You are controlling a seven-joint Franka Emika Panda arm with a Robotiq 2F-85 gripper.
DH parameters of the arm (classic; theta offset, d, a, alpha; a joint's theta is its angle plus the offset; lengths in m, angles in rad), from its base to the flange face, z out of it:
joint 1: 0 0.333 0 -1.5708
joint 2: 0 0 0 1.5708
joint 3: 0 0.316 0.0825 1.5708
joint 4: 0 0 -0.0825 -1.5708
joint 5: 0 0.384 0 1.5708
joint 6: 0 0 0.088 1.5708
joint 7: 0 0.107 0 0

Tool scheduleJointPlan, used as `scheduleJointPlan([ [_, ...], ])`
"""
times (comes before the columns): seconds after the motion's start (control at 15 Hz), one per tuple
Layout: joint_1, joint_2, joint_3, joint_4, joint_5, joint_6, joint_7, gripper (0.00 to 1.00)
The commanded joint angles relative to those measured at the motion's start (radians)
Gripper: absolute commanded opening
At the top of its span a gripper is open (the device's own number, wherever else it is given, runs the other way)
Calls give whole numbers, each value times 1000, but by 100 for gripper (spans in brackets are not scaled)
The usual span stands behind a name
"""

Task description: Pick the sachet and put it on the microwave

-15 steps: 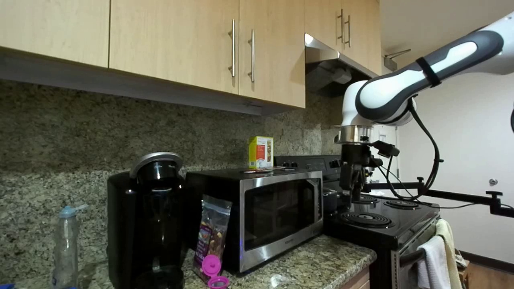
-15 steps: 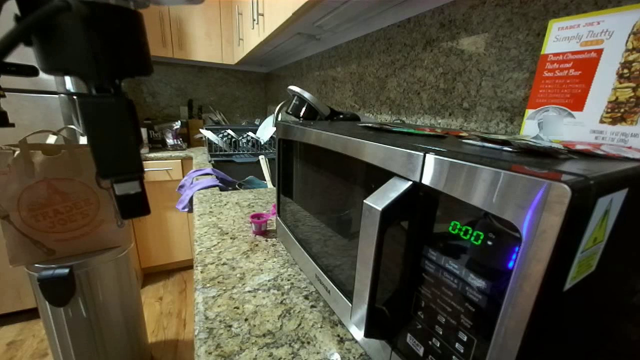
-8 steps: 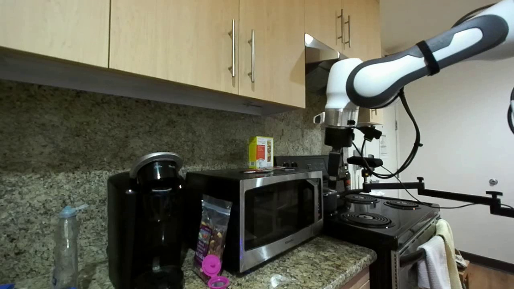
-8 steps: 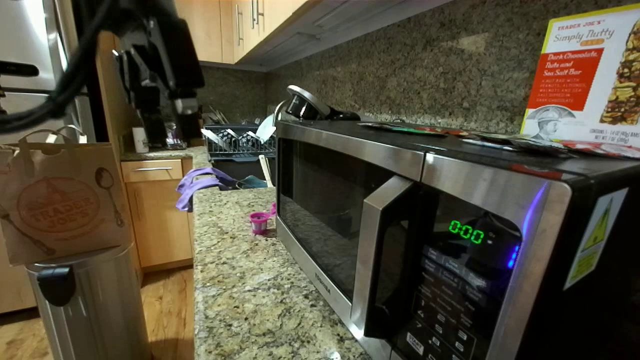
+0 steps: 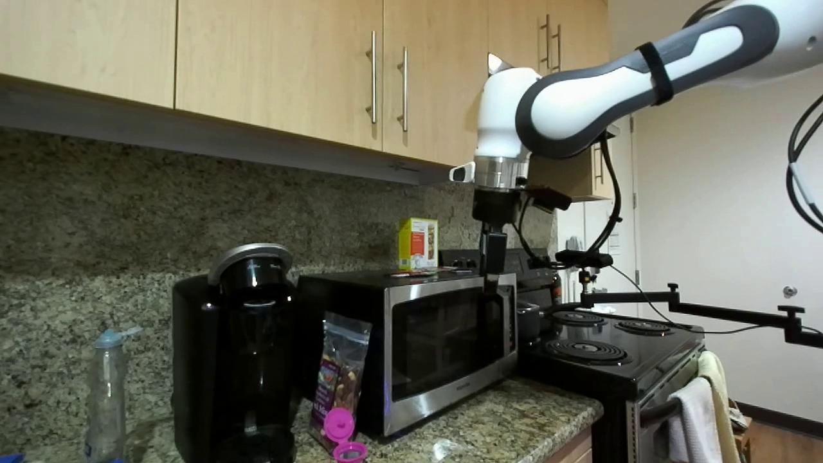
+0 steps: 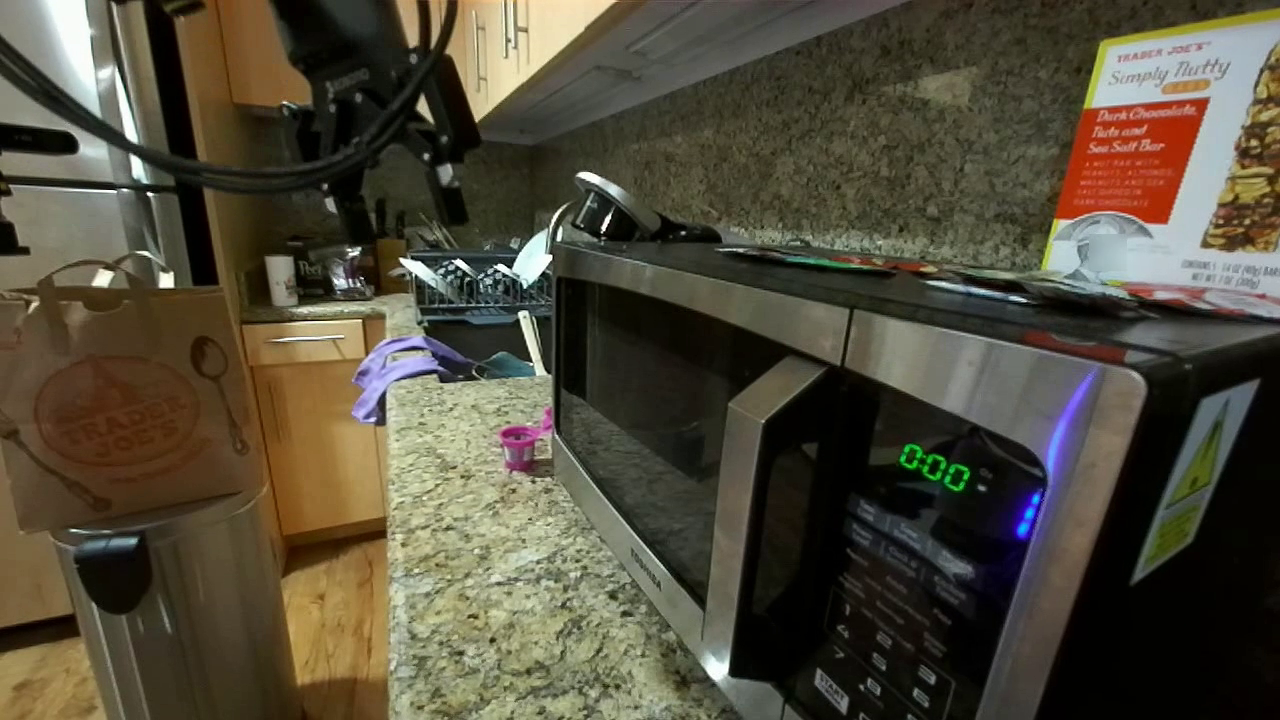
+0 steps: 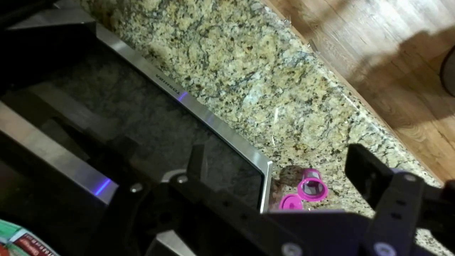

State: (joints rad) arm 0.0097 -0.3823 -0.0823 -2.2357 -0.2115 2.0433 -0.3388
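The microwave (image 5: 443,347) stands on the counter with its door shut; it also shows in an exterior view (image 6: 650,400) and the wrist view (image 7: 156,117). The bag of nuts (image 5: 337,379), flat with a clear top and brownish contents, fits the sachet. It leans upright against the microwave's side, by the coffee maker. I cannot make it out in the wrist view. My gripper (image 5: 491,286) points down in front of the microwave, around the height of its top edge. Its fingers are wide apart with nothing between them in an exterior view (image 6: 402,210) and the wrist view (image 7: 279,154).
A magenta cup with lid (image 5: 344,437) stands by the bag. Several flat packets (image 6: 1080,290) and a yellow carton (image 5: 418,244) are on the microwave. The black coffee maker (image 5: 235,360) is beside it, the stove (image 5: 611,347) on its far side. Cabinets (image 5: 321,77) hang above.
The arm has swung from over the stove to in front of the microwave, toward the bag's side. The gripper has turned, and both fingers now show apart. The other things have not moved.
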Motion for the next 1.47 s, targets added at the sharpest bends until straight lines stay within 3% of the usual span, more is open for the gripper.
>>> scheduleJointPlan([
  [0.0,-9,-1,-12,9,2,4,-32,100],
  [0.2,-18,-12,-46,13,3,5,-78,100],
  [0.4,30,60,-39,63,129,37,-56,100],
  [0.53,61,114,-18,104,242,52,-9,100],
  [0.73,80,179,38,154,315,90,98,100],
  [0.87,87,227,83,192,287,111,157,100],
  [1.07,88,283,154,244,113,69,209,100],
  [1.13,83,244,131,197,183,94,164,100],
  [1.4,82,256,138,204,173,94,174,100],
])
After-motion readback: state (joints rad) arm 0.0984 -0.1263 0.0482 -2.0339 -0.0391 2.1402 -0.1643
